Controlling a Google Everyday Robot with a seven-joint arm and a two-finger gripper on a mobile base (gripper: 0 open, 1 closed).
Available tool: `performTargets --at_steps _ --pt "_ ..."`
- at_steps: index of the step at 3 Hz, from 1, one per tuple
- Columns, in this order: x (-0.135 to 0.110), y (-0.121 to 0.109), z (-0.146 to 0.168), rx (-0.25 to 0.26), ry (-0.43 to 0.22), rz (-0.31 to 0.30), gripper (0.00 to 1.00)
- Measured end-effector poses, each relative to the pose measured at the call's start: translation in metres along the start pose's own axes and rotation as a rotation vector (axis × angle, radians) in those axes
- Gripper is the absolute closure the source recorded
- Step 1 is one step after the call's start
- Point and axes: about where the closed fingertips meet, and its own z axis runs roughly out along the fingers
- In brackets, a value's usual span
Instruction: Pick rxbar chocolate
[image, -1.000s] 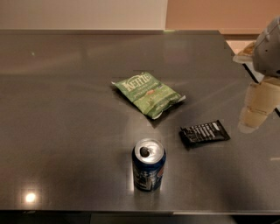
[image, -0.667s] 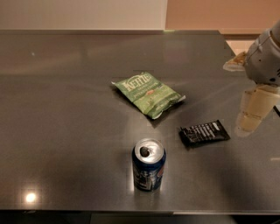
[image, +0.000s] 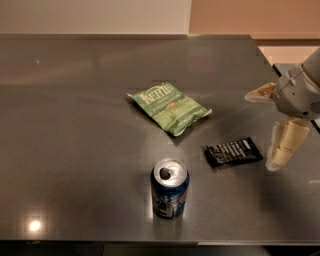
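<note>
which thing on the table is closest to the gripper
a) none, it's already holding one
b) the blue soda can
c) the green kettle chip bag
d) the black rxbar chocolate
d: the gripper hangs open and empty at the right edge of the view, just beside the rxbar chocolate, while the chip bag and the soda can lie farther left.

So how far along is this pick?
Done: nothing yet. The rxbar chocolate lies flat on the table, ungrasped. In hand: the tool hangs open just to the right of the bar, not touching it. Left: move over the bar, close on it and lift. The chip bag and soda can sit apart from the bar.
</note>
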Motion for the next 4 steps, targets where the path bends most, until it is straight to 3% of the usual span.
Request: performTargets --at_steps 2,4 --pt "0.018 0.008 0.038 -0.054 -0.040 -0.004 0.00" --pt "0.015 0.016 0.066 -0.052 -0.090 -0.027 0.00"
